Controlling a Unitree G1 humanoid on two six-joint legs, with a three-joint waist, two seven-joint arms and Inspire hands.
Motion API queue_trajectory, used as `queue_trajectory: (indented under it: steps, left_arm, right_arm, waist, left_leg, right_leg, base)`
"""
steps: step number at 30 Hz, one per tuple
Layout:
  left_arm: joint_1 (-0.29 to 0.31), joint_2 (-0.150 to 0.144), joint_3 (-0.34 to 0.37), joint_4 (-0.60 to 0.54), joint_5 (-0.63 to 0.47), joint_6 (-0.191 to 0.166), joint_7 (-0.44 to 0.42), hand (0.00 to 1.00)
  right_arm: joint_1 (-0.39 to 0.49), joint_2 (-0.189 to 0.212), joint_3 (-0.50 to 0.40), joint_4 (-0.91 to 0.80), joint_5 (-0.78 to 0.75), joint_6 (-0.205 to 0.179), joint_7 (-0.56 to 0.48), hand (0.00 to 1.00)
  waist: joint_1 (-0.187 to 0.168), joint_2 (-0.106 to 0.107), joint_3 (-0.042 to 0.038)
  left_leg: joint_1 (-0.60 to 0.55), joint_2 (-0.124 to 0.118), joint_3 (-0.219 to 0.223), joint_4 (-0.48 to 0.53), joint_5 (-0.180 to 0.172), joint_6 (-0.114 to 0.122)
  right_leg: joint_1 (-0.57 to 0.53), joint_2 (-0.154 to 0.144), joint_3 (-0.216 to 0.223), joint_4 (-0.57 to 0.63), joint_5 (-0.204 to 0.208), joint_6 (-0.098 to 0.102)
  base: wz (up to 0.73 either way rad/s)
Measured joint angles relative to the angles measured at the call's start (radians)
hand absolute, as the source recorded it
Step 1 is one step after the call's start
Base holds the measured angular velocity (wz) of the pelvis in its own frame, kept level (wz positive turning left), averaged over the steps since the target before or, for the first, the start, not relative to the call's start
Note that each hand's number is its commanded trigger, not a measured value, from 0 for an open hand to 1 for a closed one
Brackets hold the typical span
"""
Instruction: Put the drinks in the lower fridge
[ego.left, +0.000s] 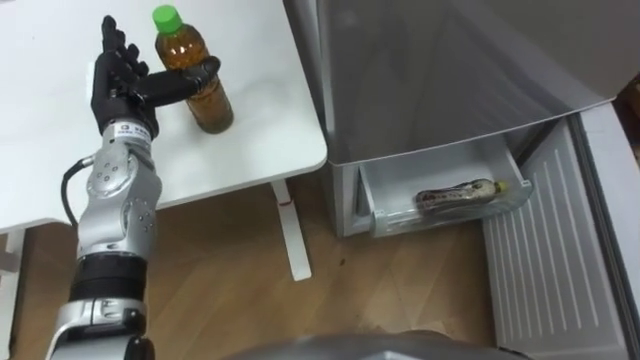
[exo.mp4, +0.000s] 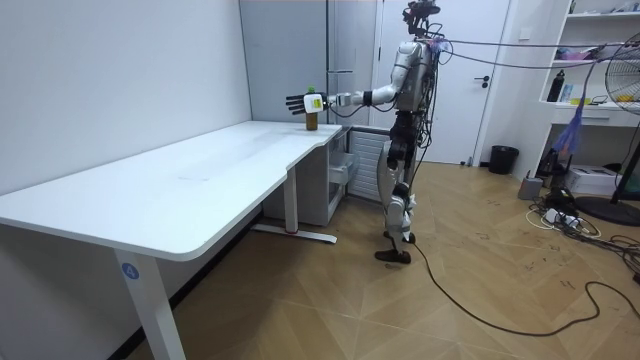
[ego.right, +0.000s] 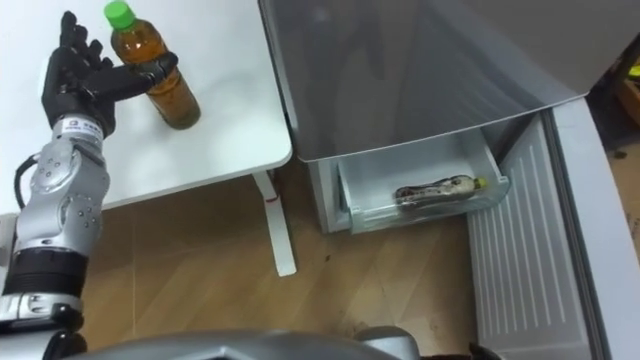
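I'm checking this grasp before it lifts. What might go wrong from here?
The left hand has only its thumb across the green-capped amber plastic bottle, fingers straight, so the bottle may tip or slip on the white table. The open fridge drawer already holds a lying bottle; a dropped one could strike it.

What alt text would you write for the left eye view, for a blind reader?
The robot's left hand meets an upright tea bottle on a white table, thumb across it, fingers straight. To the right, a grey fridge has its lower drawer open, a second bottle lying inside.
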Motion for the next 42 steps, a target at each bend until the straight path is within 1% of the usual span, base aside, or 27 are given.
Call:
queue_trajectory:
  steps: [1, 4, 6, 7, 8, 10, 12, 14, 16, 18, 20, 23, 27, 28, 29, 32, 35, 37, 40, 42]
  left_arm:
    - [-0.005, 0.002, 0.000, 0.000, -0.019, 0.000, 0.000, 0.00]
    - [-0.029, 0.005, 0.000, 0.002, -0.028, 0.001, 0.000, 0.00]
    - [-0.050, 0.014, 0.000, 0.005, -0.032, 0.003, -0.001, 0.00]
    - [-0.061, 0.024, 0.000, 0.008, -0.032, 0.004, -0.003, 0.00]
    - [-0.070, 0.034, 0.000, 0.008, -0.032, 0.007, -0.009, 0.00]
    - [-0.084, 0.044, 0.001, 0.008, -0.032, 0.013, -0.023, 0.00]
    - [-0.089, 0.046, 0.001, 0.010, -0.031, 0.024, -0.031, 0.00]
    - [-0.107, 0.046, 0.000, 0.050, -0.032, 0.035, -0.048, 0.00]
    - [-0.108, 0.046, 0.001, 0.065, -0.038, 0.050, -0.051, 0.00]
    - [-0.109, 0.048, 0.001, 0.070, -0.041, 0.056, -0.057, 0.00]
    - [-0.114, 0.057, 0.001, 0.074, -0.041, 0.071, -0.065, 0.00]
    - [-0.124, 0.074, 0.001, 0.089, -0.042, 0.087, -0.080, 0.00]
    - [-0.126, 0.078, 0.004, 0.092, -0.041, 0.094, -0.094, 0.00]
    - [-0.126, 0.079, 0.007, 0.093, -0.041, 0.103, -0.100, 0.00]
    - [-0.126, 0.081, 0.007, 0.094, -0.041, 0.112, -0.105, 0.00]
    - [-0.127, 0.086, 0.007, 0.104, -0.041, 0.116, -0.114, 0.00]
    - [-0.146, 0.093, 0.007, 0.126, -0.040, 0.122, -0.121, 0.00]
    - [-0.147, 0.096, 0.007, 0.129, -0.040, 0.128, -0.123, 0.00]
    - [-0.147, 0.108, 0.007, 0.143, -0.040, 0.128, -0.131, 0.00]
    - [-0.148, 0.110, 0.007, 0.148, -0.040, 0.128, -0.133, 0.00]
  right_arm:
    - [0.002, 0.000, 0.000, 0.000, 0.000, 0.001, 0.001, 0.00]
    - [0.000, 0.000, 0.000, 0.000, 0.000, 0.001, 0.008, 0.00]
    - [-0.002, 0.000, 0.000, 0.000, 0.000, 0.001, 0.013, 0.00]
    - [-0.004, 0.000, 0.000, 0.000, 0.000, 0.001, 0.019, 0.00]
    - [-0.004, 0.000, 0.000, -0.001, 0.000, 0.001, 0.022, 0.00]
    - [-0.003, -0.002, 0.000, -0.002, 0.000, 0.003, 0.022, 0.00]
    - [-0.004, -0.003, 0.000, -0.002, -0.001, 0.013, 0.022, 0.00]
    - [-0.004, -0.003, 0.000, 0.002, -0.004, 0.024, 0.021, 0.00]
    - [-0.003, -0.004, 0.000, 0.002, -0.006, 0.027, 0.020, 0.00]
    - [-0.002, -0.004, 0.000, 0.002, -0.009, 0.041, 0.017, 0.00]
    - [0.000, -0.004, 0.001, 0.002, -0.013, 0.059, 0.009, 0.00]
    - [0.002, -0.004, 0.001, 0.011, -0.031, 0.075, 0.003, 0.00]
    - [0.003, -0.005, 0.001, 0.015, -0.039, 0.095, 0.003, 0.00]
    - [0.002, -0.005, 0.001, 0.015, -0.043, 0.102, 0.003, 0.00]
    - [0.003, -0.005, 0.001, 0.015, -0.052, 0.105, 0.003, 0.00]
    - [0.004, -0.005, 0.001, 0.014, -0.066, 0.110, 0.003, 0.00]
    - [0.005, -0.006, 0.001, 0.013, -0.073, 0.110, 0.005, 0.00]
    - [0.006, -0.008, 0.001, 0.013, -0.073, 0.111, 0.006, 0.00]
    - [0.004, -0.012, 0.001, 0.013, -0.078, 0.110, 0.006, 0.00]
    - [0.004, -0.013, 0.001, 0.013, -0.082, 0.111, 0.004, 0.00]
  waist:
    - [-0.002, 0.000, 0.0000]
    - [-0.008, 0.001, -0.0004]
    - [-0.009, 0.002, -0.0008]
    - [-0.008, 0.003, -0.0015]
    - [-0.009, 0.004, -0.0021]
    - [-0.010, 0.004, -0.0021]
    - [-0.013, 0.005, -0.0024]
    - [-0.013, 0.006, -0.0033]
    - [-0.014, 0.009, -0.0048]
    - [-0.015, 0.010, -0.0051]
    - [-0.015, 0.013, -0.0061]
    - [-0.015, 0.017, -0.0059]
    - [-0.015, 0.017, -0.0055]
    - [-0.015, 0.017, -0.0053]
    - [-0.015, 0.017, -0.0051]
    - [-0.014, 0.017, -0.0052]
    - [-0.013, 0.017, -0.0051]
    - [-0.012, 0.017, -0.0050]
    - [-0.014, 0.017, -0.0048]
    - [-0.015, 0.018, -0.0047]
  left_leg:
    - [0.000, 0.000, 0.000, 0.000, 0.000, 0.000]
    - [0.000, 0.001, 0.005, 0.000, 0.000, 0.000]
    - [0.000, 0.002, 0.012, -0.001, 0.000, 0.000]
    - [0.000, 0.004, 0.018, -0.002, 0.000, 0.000]
    - [0.000, 0.005, 0.022, -0.002, 0.000, 0.000]
    - [0.000, 0.006, 0.023, -0.002, 0.000, 0.000]
    - [0.001, 0.006, 0.024, -0.002, 0.000, 0.000]
    - [0.001, 0.007, 0.028, -0.003, 0.000, 0.000]
    - [0.002, 0.008, 0.036, -0.003, -0.001, -0.001]
    - [0.002, 0.010, 0.038, -0.002, -0.001, -0.002]
    - [0.001, 0.011, 0.044, -0.002, -0.001, -0.002]
    - [0.001, 0.012, 0.046, -0.002, -0.001, -0.003]
    - [0.002, 0.012, 0.048, -0.002, -0.001, -0.003]
    - [0.002, 0.012, 0.049, -0.002, -0.001, -0.003]
    - [0.002, 0.012, 0.049, -0.002, -0.001, -0.003]
    - [0.002, 0.012, 0.051, -0.002, -0.002, -0.003]
    - [0.003, 0.012, 0.054, -0.003, -0.002, -0.003]
    - [0.008, 0.013, 0.062, -0.004, -0.002, -0.003]
    - [0.016, 0.015, 0.070, -0.009, -0.003, -0.005]
    - [0.018, 0.015, 0.071, -0.010, -0.003, -0.005]
  right_leg:
    - [0.000, 0.000, 0.001, 0.000, 0.000, 0.000]
    - [-0.004, 0.001, 0.004, 0.001, 0.000, 0.000]
    - [-0.007, 0.002, 0.015, 0.003, 0.000, 0.000]
    - [-0.011, 0.005, 0.023, 0.006, 0.001, -0.001]
    - [-0.017, 0.006, 0.025, 0.014, 0.001, -0.001]
    - [-0.019, 0.007, 0.027, 0.014, 0.001, -0.001]
    - [-0.020, 0.007, 0.029, 0.015, 0.001, -0.001]
    - [-0.020, 0.009, 0.037, 0.015, 0.001, -0.002]
    - [-0.021, 0.010, 0.042, 0.015, 0.002, -0.004]
    - [-0.022, 0.012, 0.044, 0.015, 0.003, -0.005]
    - [-0.023, 0.014, 0.048, 0.016, 0.004, -0.006]
    - [-0.026, 0.015, 0.053, 0.016, 0.004, -0.006]
    - [-0.027, 0.015, 0.056, 0.015, 0.004, -0.006]
    - [-0.027, 0.015, 0.057, 0.015, 0.004, -0.006]
    - [-0.028, 0.015, 0.057, 0.015, 0.004, -0.006]
    - [-0.028, 0.016, 0.059, 0.015, 0.004, -0.006]
    - [-0.028, 0.016, 0.063, 0.016, 0.004, -0.006]
    - [-0.028, 0.018, 0.070, 0.017, 0.004, -0.007]
    - [-0.024, 0.021, 0.081, 0.016, 0.004, -0.007]
    - [-0.024, 0.021, 0.082, 0.016, 0.004, -0.007]
  base:
    - [0.00]
    - [-0.04]
    - [-0.12]
    - [-0.17]
    - [-0.14]
    - [-0.06]
    - [-0.04]
    - [-0.06]
    - [-0.08]
    - [-0.05]
    - [-0.03]
    - [-0.03]
    - [0.00]
    - [0.00]
    - [0.00]
    - [0.00]
    - [0.00]
    - [-0.10]
    - [-0.10]
    - [-0.03]
